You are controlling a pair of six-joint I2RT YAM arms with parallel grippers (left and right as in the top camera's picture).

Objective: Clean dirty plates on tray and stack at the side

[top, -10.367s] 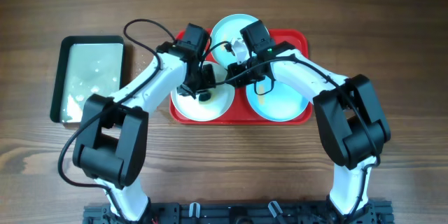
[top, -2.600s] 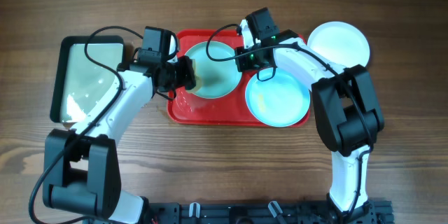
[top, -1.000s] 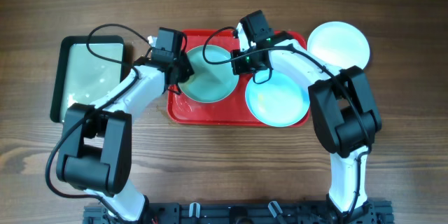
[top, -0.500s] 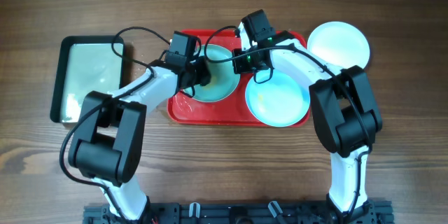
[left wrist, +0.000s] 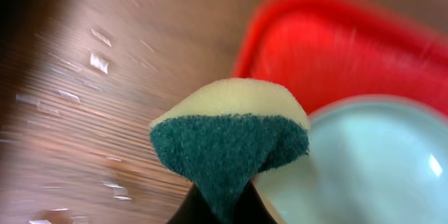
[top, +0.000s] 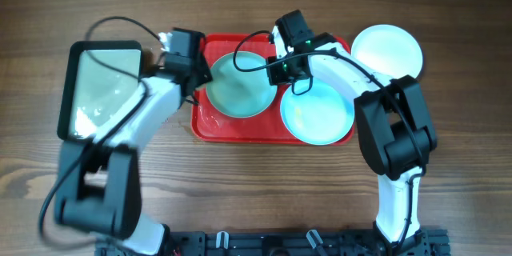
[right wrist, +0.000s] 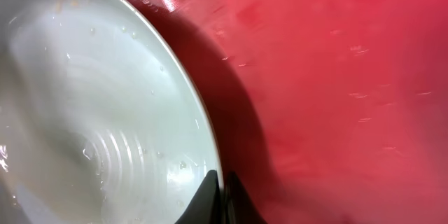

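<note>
Risks: right gripper [right wrist: 221, 197] is pinched narrow on the bare rim of the left turquoise plate [top: 240, 86]; thin, wet hold, so a sideways sponge push could slide the plate out or skid it across the wet red tray [top: 264, 130]. Left gripper [left wrist: 220, 208] is clamped on the sponge [left wrist: 231, 136], which sits at the tray's left rim, beside that plate and not on it; coming in low, it could snag the rim and shove the tray; drips would add to the droplets on the table [left wrist: 84, 112]. Right turquoise plate [top: 318, 112] shows a yellowish smear; easy to skip.

Counts: plates 3; two turquoise on the tray, one white plate [top: 386, 50] on the table just off the tray's far right corner; red tray 1; sponge 1; black-rimmed tray [top: 66, 88] 1, left of the red tray; grippers 2.
</note>
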